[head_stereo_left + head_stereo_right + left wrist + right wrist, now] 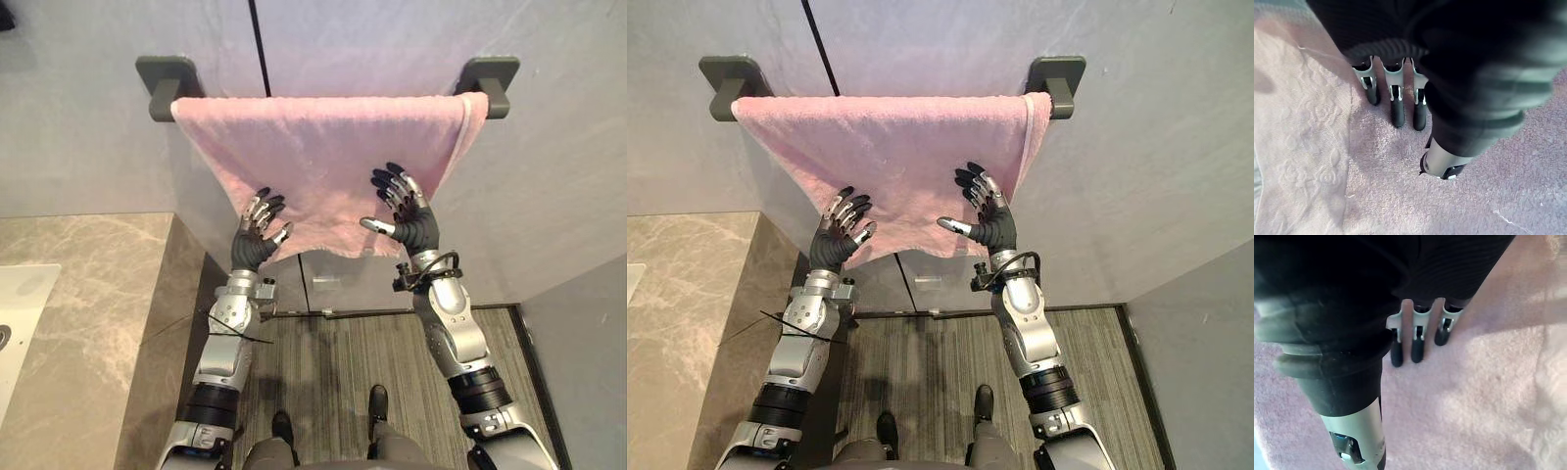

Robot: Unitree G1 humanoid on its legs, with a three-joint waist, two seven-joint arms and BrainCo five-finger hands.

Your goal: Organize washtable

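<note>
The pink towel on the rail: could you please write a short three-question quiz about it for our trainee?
1. True or false: the towel hangs spread over the rail on the wall.
2. Which hand reaches higher up the towel? A) left hand B) right hand
3. Fill in: both hands' fingers are ____ (straight/curled).
Key: 1 true; 2 B; 3 straight.

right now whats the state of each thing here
pink towel: draped over the bar, spread wide, lower edge uneven
towel bar: mounted on wall, carrying the towel
left hand: open, fingers straight, at towel's lower left
right hand: open, fingers straight, at towel's lower right
</note>
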